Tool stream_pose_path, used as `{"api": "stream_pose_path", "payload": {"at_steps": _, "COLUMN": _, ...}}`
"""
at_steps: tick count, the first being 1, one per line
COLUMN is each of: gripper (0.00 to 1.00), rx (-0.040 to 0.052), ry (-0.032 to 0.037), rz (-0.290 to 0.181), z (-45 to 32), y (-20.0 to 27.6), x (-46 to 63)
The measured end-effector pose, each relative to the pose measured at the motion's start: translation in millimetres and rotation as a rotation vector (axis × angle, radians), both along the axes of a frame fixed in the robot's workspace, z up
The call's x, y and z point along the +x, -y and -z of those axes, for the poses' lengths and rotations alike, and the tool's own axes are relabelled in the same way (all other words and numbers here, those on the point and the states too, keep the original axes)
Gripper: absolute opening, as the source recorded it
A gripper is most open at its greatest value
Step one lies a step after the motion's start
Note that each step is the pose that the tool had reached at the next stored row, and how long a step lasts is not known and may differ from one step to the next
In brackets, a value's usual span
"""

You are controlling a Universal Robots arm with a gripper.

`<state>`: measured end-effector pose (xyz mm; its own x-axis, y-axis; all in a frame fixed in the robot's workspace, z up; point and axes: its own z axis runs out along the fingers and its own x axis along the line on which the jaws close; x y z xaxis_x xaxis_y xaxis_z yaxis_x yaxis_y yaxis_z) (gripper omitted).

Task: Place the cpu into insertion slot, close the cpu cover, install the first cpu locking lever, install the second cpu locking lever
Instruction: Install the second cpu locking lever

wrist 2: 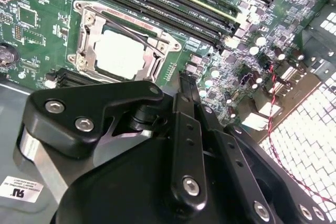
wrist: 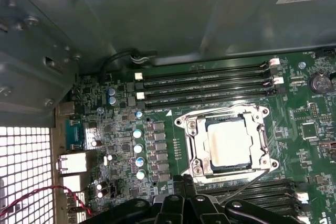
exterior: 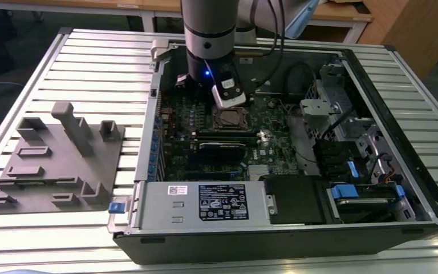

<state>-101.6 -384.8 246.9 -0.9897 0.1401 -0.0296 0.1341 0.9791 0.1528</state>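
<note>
The cpu (wrist: 228, 142) sits inside the insertion slot (wrist: 195, 145) with the cpu cover (wrist: 261, 141) folded down around it. The claw (wrist 2: 184, 85), pressed together and pinching nothing, hovers just beside that slot.

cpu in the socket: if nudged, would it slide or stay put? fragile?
The cpu lies flat inside the cover frame, so it would likely stay put. Its metal top looks stiff and smooth, probably slippery. Thin and small, so probably light; the underside isn't visible.
</note>
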Motion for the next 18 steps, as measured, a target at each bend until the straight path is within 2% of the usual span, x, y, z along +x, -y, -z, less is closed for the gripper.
{"api": "stream_pose_path", "payload": {"at_steps": 5, "gripper": 0.11, "rx": -0.0009, "ry": -0.0001, "rz": 0.000, "z": 0.0, "y": 0.0, "x": 5.2}}
{"api": "stream_pose_path", "payload": {"at_steps": 18, "gripper": 0.11, "rx": -0.0021, "ry": -0.0047, "rz": 0.000, "z": 0.1, "y": 0.3, "x": 34.4}}
